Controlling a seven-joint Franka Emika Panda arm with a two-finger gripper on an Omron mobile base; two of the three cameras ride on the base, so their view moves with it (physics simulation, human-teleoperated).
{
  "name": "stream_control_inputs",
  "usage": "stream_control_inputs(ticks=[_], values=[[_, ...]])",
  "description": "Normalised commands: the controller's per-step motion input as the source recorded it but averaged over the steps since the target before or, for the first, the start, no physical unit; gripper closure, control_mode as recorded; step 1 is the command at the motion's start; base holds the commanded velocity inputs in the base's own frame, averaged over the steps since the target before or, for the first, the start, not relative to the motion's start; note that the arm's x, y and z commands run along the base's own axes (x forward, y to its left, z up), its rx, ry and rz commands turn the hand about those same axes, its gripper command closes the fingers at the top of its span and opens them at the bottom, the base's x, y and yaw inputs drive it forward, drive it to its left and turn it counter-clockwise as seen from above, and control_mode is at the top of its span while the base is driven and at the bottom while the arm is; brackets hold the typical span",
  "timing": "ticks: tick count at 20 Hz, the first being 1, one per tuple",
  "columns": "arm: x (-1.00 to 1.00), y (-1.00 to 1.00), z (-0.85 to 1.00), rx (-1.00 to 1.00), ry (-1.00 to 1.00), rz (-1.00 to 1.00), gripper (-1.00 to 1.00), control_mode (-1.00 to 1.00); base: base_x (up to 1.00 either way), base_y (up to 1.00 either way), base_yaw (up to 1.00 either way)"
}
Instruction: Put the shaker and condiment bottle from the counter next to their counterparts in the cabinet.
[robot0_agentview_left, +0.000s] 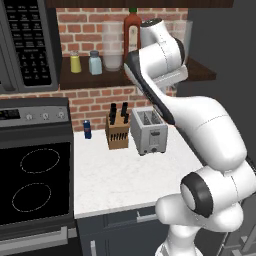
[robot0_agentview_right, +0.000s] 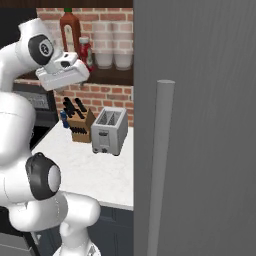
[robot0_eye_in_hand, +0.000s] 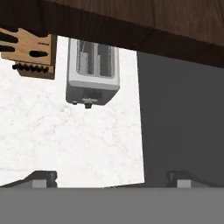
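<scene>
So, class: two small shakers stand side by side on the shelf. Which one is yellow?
The left shaker, nearest the microwave, is yellow with a pale cap. The one on its right is pale blue-grey with a grey cap.

Shaker (robot0_agentview_left: 95, 63) beside yellow shaker (robot0_agentview_left: 75, 62) on cabinet (robot0_agentview_left: 100, 79) shelf; tall bottle (robot0_agentview_left: 132, 27) behind arm; pincer apparently hidden.

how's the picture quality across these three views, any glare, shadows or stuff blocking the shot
Left base view: even light, no glare, the white arm covers the dark wooden shelf on the right. Right base view: a flat grey panel with a handle blocks the right half. Hand view: sharp silver toaster, shelf underside dark, open gripper.
</scene>
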Motion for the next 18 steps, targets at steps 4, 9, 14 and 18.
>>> stream_control_inputs(ticks=[4,9,14,18], values=[[-1.00,0.00,-0.56,-0.05,0.10,0.03,-1.00,-1.00,0.00,0.00,0.00],[-0.77,0.00,-0.68,-0.09,0.10,0.00,-1.00,-1.00,0.00,0.00,0.00],[-0.37,0.00,-0.59,-0.09,0.09,0.00,-1.00,-1.00,0.00,0.00,0.00],[-0.16,0.00,-0.23,-0.02,0.03,0.00,-1.00,-1.00,0.00,0.00,0.00]])
